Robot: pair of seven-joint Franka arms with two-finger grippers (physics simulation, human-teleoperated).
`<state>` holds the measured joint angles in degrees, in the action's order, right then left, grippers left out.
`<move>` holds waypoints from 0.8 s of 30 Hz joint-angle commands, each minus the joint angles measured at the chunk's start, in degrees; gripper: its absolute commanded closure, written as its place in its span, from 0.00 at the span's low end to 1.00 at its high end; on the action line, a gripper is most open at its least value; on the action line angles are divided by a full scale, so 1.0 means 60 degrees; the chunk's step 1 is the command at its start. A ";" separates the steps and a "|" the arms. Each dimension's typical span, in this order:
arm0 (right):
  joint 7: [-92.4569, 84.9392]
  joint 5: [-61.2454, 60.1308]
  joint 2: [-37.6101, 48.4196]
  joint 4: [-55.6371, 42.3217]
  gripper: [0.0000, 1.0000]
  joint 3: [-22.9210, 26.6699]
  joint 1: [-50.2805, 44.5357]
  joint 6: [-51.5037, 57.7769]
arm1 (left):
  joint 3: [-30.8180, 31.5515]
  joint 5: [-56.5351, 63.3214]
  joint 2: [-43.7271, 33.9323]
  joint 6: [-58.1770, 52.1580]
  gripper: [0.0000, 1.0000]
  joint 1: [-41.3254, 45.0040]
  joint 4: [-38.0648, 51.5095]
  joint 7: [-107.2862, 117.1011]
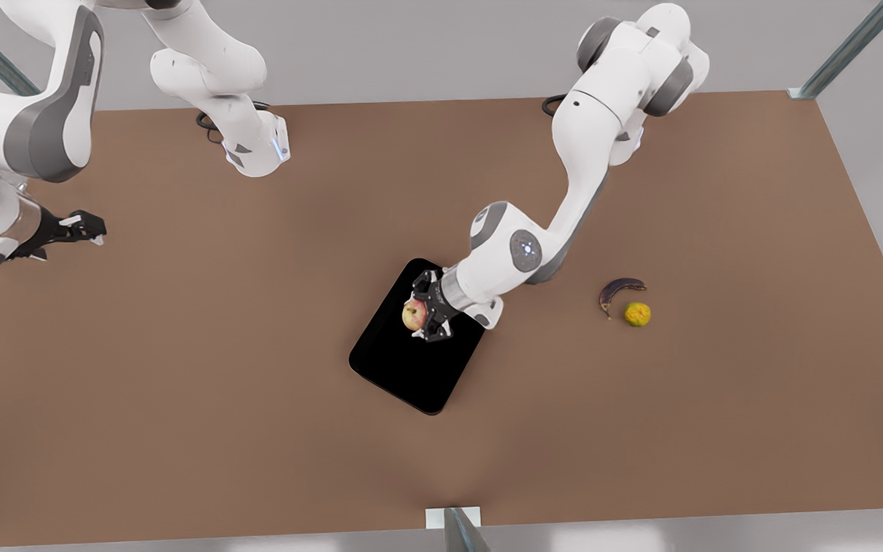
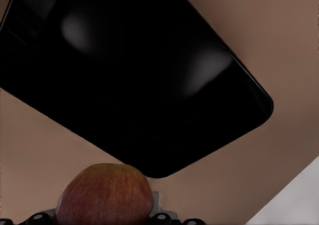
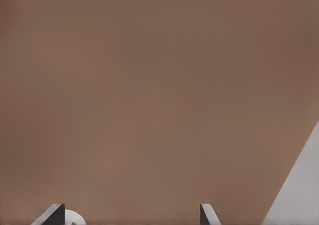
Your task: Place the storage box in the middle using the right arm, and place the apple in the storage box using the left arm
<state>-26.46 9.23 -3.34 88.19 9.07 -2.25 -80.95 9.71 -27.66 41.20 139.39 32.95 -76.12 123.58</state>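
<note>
Release should wait until the left tool [image 1: 428, 314], clenched around the apple [image 1: 414, 314], sinks low over the storage box [image 1: 411, 368] mid-counter, while the right tool [image 1: 81, 228] idles, released.

The storage box [image 1: 411, 368] is a glossy black, low-walled, open-top bin with rounded corners, lying flat and turned askew near the middle of the bench. The apple [image 1: 414, 314], small, round, reddish-pink with yellow, is held above the box's far part.
</note>
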 commanded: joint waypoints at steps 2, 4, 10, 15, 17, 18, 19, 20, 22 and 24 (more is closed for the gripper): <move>0.0000 0.0000 -0.0014 -0.0007 0.00 -0.0003 -0.0064 0.0000 | -0.0007 0.0846 0.0048 -0.0015 0.00 0.0016 0.0000 -0.0001; 0.0000 0.0000 -0.0029 -0.0021 0.00 -0.0003 -0.0064 -0.0015 | -0.0008 0.0875 0.0019 -0.0044 0.00 0.0002 0.0000 -0.0015; 0.0000 0.0015 -0.0029 -0.0036 0.00 -0.0003 -0.0034 -0.0015 | -0.1296 0.2399 -0.1547 -0.2415 0.00 -0.0290 -0.0117 -0.1316; -0.0015 0.0015 -0.0102 -0.0051 0.00 -0.0003 0.0024 -0.0015 | -0.3871 0.2370 -0.3628 -0.6606 0.00 -0.1888 -0.0454 -1.2226; -0.0015 0.0000 -0.0131 -0.0051 0.00 -0.0003 0.0024 -0.0015 | -0.4710 0.2984 -0.4299 -0.6767 0.00 -0.2237 -0.0394 -1.5446; -0.0015 0.0000 -0.0132 -0.0065 0.00 -0.0003 0.0024 -0.0015 | -0.4680 0.2985 -0.4886 -0.7088 0.00 -0.2517 -0.0746 -1.6345; -0.0015 0.0000 -0.0132 -0.0065 0.00 -0.0003 0.0024 -0.0015 | -0.4447 0.3028 -0.5940 -0.7820 0.01 -0.2912 -0.1316 -1.8024; -0.0015 0.0000 -0.0146 -0.0065 0.00 -0.0003 0.0024 -0.0015 | -0.3251 0.3757 -0.6426 -0.8422 0.00 -0.3964 -0.1494 -2.0065; -0.0029 0.0000 -0.0146 -0.0065 0.00 -0.0003 0.0024 -0.0015 | -0.0845 0.5035 -0.6500 -0.8279 0.00 -0.4993 -0.2107 -1.9997; -0.0029 0.0000 -0.0146 -0.0080 0.00 -0.0003 0.0039 -0.0015 | -0.0799 0.4553 -0.6340 -0.6739 0.00 -0.4993 -0.3178 -1.9996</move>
<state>-26.63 9.23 -4.22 87.72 9.04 -2.04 -81.08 5.05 -2.31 5.01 98.80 0.98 -94.68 3.65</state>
